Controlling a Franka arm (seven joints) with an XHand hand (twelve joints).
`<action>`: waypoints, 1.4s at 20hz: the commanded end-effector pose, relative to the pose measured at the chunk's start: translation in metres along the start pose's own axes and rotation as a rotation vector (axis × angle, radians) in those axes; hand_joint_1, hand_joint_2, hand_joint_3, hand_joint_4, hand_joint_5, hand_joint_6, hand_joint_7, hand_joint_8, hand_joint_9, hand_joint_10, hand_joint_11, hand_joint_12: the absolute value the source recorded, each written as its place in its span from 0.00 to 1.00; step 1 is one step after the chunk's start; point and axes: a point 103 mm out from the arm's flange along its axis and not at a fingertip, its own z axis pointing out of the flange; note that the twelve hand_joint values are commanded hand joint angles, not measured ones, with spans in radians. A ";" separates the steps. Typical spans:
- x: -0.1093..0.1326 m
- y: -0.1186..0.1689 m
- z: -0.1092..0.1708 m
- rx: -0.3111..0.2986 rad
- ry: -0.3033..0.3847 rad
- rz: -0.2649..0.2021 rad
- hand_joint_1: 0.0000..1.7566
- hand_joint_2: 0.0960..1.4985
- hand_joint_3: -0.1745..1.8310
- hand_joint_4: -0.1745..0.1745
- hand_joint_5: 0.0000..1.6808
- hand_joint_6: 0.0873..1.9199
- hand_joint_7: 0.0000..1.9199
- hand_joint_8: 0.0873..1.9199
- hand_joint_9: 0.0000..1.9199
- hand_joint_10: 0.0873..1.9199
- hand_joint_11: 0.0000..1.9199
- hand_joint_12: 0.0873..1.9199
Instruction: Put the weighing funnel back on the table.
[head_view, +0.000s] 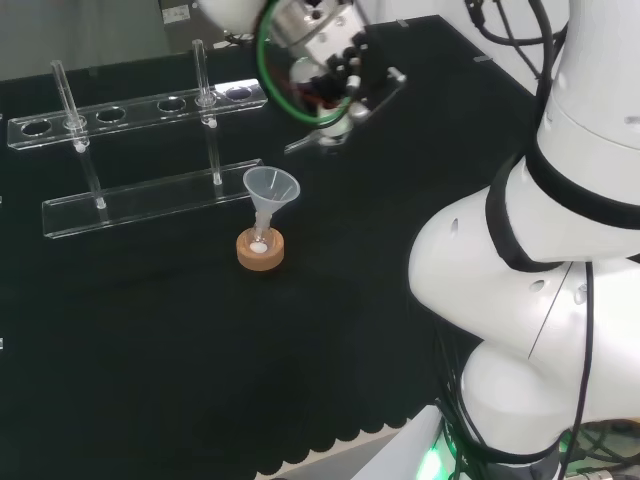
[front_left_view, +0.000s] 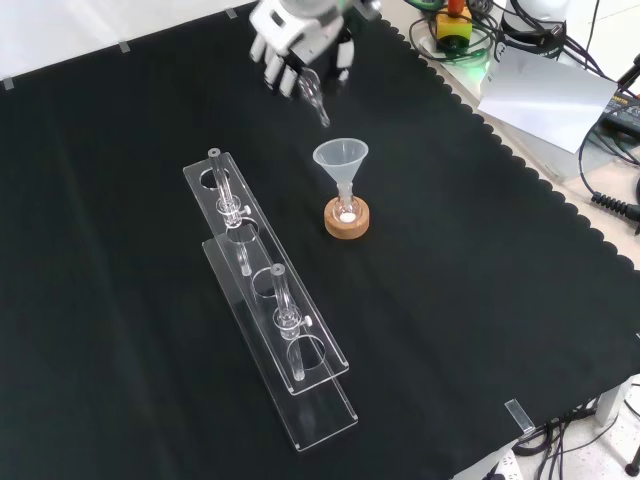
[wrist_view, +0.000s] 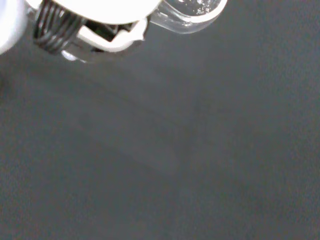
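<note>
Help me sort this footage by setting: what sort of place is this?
Probably a chemistry lab bench rigged for robot trials: a clear test-tube rack, a funnel in a small flask on a cork ring, all on black cloth.

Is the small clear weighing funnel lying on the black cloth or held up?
Held up: the black and white hand grips the weighing funnel above the cloth, stem slanting down.

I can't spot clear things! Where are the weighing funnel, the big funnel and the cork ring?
weighing funnel (front_left_view: 312, 92), front view, its clear body.
funnel (front_left_view: 341, 157), front view, cone wall.
cork ring (front_left_view: 347, 232), front view, near side.
</note>
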 end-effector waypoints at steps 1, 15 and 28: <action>-0.034 0.005 0.028 -0.004 0.156 0.029 0.61 0.40 0.52 1.00 0.64 0.56 0.38 0.30 0.53 0.17 0.37 0.61; -0.036 0.009 0.029 0.000 0.164 0.029 0.61 0.40 0.52 1.00 0.64 0.56 0.38 0.30 0.53 0.17 0.37 0.61; -0.044 0.024 0.056 -0.008 0.226 0.021 0.61 0.40 0.52 1.00 0.64 0.56 0.38 0.30 0.53 0.17 0.37 0.61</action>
